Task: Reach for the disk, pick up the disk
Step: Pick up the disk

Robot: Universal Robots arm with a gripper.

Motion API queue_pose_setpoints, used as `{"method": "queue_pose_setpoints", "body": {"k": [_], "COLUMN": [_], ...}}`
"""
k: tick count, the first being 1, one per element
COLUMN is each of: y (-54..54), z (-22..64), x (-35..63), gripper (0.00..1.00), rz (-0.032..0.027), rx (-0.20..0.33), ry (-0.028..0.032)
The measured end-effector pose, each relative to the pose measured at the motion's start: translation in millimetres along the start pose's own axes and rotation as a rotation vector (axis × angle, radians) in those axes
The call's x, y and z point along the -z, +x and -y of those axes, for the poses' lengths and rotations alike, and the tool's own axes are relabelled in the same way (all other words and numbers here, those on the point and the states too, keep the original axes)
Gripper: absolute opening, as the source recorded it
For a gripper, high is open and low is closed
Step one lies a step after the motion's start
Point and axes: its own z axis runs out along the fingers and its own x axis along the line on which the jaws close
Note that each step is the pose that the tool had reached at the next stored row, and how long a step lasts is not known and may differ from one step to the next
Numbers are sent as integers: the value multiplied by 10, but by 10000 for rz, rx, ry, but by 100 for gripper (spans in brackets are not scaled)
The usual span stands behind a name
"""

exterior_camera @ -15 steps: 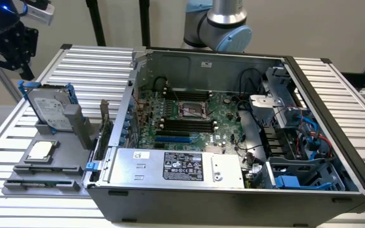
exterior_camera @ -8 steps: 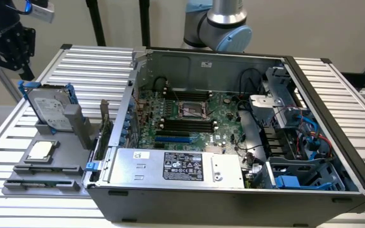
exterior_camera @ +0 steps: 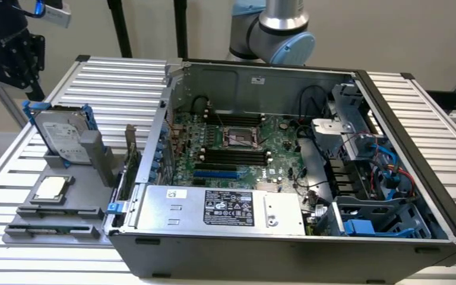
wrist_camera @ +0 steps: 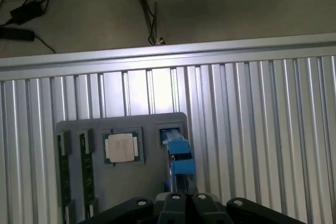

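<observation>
The disk (exterior_camera: 60,135) stands on edge in a slot of the grey tray (exterior_camera: 54,228), left of the open computer case in the exterior view. It is silver-grey with a white label and a blue carrier. In the wrist view I look down on its blue top edge (wrist_camera: 179,162). My gripper (exterior_camera: 10,56) hangs just above the disk, slightly apart from it. Its black fingers (wrist_camera: 174,203) meet at the centre line, shut with nothing between them (wrist_camera: 188,204).
A small square silver chip (wrist_camera: 123,147) lies on the same tray beside the disk. The open computer case (exterior_camera: 291,160) with its silver power-supply box (exterior_camera: 220,208) takes up the ribbed metal table's (wrist_camera: 252,119) middle. Cables lie on the floor beyond the table edge.
</observation>
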Motion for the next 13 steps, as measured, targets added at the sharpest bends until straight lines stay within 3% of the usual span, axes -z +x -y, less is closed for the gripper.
{"method": "queue_pose_setpoints", "body": {"k": [8,13], "y": [-13,-14], "z": [-1,-2], "x": [0,0], "gripper": [11,24], "rz": [-6,-6], "rx": [374,373], "ry": [-3,-3]}}
